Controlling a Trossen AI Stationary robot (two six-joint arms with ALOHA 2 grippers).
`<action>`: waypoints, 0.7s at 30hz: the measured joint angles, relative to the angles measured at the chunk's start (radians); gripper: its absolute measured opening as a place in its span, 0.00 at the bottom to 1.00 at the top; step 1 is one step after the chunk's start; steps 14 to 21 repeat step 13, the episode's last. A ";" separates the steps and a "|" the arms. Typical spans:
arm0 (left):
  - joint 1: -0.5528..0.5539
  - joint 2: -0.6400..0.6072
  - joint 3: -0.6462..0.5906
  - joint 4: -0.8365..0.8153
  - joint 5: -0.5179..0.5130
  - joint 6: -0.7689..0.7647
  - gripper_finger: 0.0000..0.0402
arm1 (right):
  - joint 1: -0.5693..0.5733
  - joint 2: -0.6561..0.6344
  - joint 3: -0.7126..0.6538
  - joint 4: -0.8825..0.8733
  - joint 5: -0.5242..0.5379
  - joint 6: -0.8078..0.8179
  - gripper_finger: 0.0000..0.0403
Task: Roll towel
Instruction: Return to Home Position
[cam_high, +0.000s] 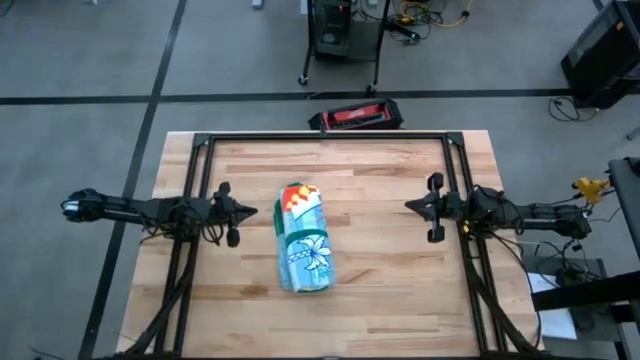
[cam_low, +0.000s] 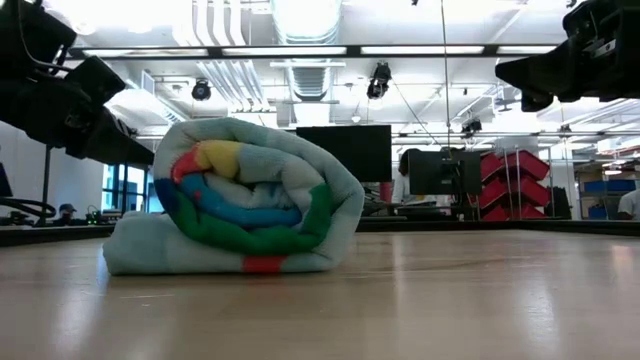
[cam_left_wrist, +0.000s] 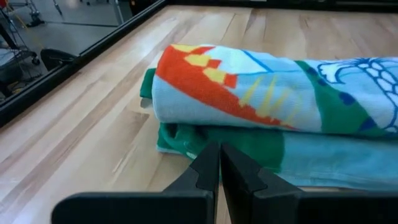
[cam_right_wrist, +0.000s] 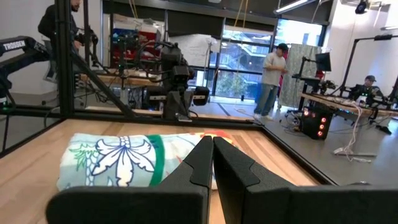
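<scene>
The towel (cam_high: 303, 238) lies rolled up in the middle of the wooden table, its length running from the far side toward the near edge. In the low view its spiral end (cam_low: 245, 205) faces the camera, and the roll rests on a flat bottom layer. My left gripper (cam_high: 248, 211) hovers shut just left of the roll; in the left wrist view the fingers (cam_left_wrist: 219, 163) point at the towel (cam_left_wrist: 267, 102). My right gripper (cam_high: 410, 206) is shut and hangs to the right of the roll, well apart from it, with the towel (cam_right_wrist: 124, 158) ahead of it.
A black metal frame (cam_high: 325, 137) runs around the table's far and side edges. A red and black case (cam_high: 357, 117) lies on the floor past the far edge. Bare wood shows on both sides of the roll. People stand in the room behind.
</scene>
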 joint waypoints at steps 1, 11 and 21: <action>0.000 0.001 0.000 0.000 0.000 0.000 0.00 | 0.000 0.000 0.000 0.000 0.000 0.000 0.00; 0.000 0.014 0.000 0.000 0.000 0.000 0.00 | 0.000 0.000 0.000 0.000 0.000 0.000 0.00; 0.000 0.019 0.000 0.000 0.000 0.000 0.00 | 0.000 0.000 0.000 0.000 0.000 -0.002 0.00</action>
